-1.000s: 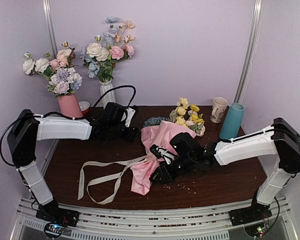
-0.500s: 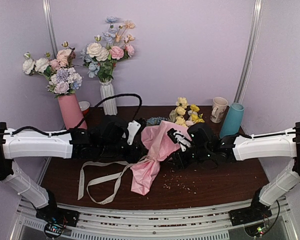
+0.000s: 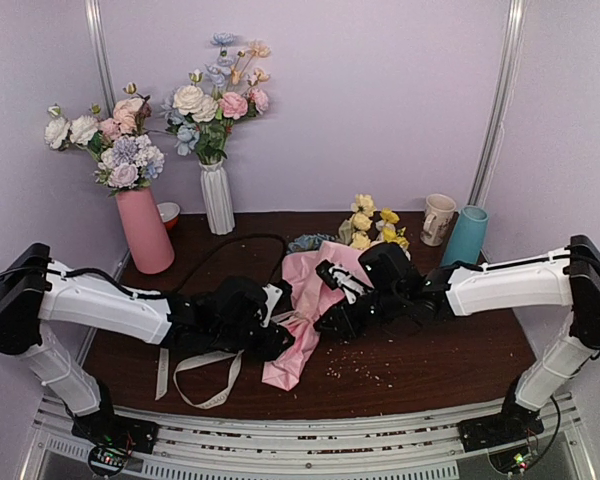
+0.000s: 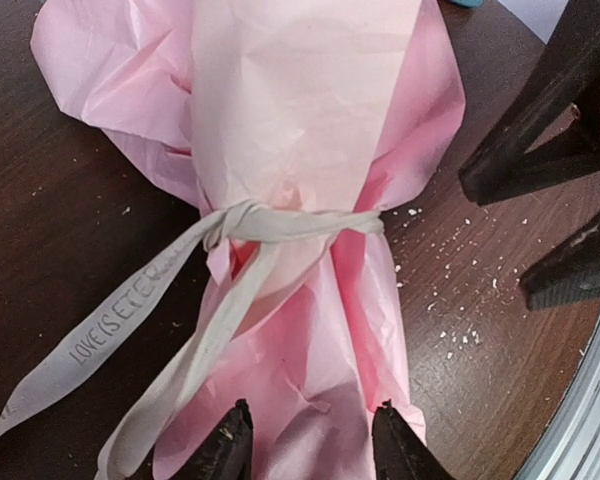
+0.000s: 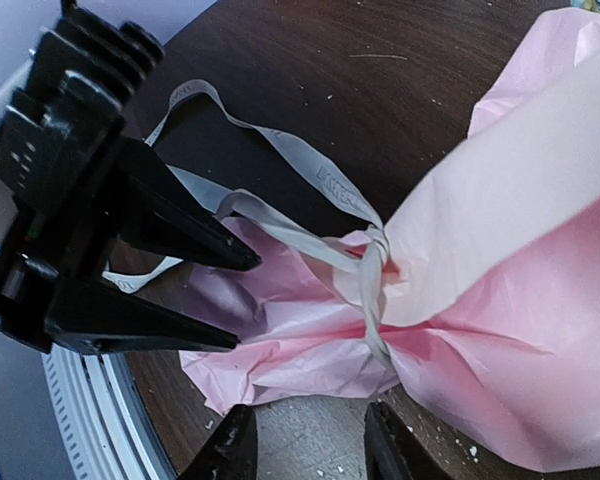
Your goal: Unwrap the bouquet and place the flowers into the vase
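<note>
pink bouquet (image 4: 300, 120), cream ribbon (image 4: 290, 224); teal vase (image 3: 464, 240)

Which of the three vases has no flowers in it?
The teal-blue vase at the back right, beside the cream mug. The pink vase and white ribbed vase each hold a bunch.

txt "LOVEISETE…" | on cream ribbon (image 4: 115, 322) (rest unreadable)

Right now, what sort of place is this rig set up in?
Probably a lab test booth, not a shop: plain lilac wall panels between metal posts, a dark wooden table with a slotted metal rail at its near edge, and staged props like the pink vase and the wrapped bouquet.
</note>
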Action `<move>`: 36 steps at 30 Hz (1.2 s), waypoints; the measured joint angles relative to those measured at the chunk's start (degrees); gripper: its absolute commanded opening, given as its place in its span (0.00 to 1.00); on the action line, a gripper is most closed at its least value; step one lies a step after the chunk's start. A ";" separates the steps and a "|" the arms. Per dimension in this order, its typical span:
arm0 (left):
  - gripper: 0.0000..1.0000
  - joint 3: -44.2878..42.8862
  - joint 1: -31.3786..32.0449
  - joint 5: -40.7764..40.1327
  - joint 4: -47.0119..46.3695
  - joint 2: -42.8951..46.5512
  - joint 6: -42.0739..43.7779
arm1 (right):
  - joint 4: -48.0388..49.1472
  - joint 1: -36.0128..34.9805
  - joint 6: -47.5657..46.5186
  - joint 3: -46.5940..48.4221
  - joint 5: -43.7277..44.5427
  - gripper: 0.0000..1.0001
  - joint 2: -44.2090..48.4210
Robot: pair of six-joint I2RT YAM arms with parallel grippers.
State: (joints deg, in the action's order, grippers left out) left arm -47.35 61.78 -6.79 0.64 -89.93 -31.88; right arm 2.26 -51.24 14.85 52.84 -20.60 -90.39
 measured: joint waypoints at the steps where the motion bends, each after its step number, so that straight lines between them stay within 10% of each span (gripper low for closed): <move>1: 0.42 0.50 0.00 0.07 -0.81 -0.24 -0.35 | 0.00 0.00 -0.09 0.66 -0.79 0.38 -0.42; 27: 0.36 8.70 0.00 0.44 -16.11 -3.41 -3.85 | -3.56 0.63 -3.10 12.74 0.70 0.32 -14.40; 36: 0.31 9.27 0.00 0.37 -18.62 -5.22 -4.02 | -4.37 0.92 -4.13 12.74 1.33 0.03 -15.28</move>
State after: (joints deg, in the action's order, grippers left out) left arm -38.09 61.78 -6.42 -17.98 -95.15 -35.90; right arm -2.11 -50.33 10.72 65.58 -19.27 -105.67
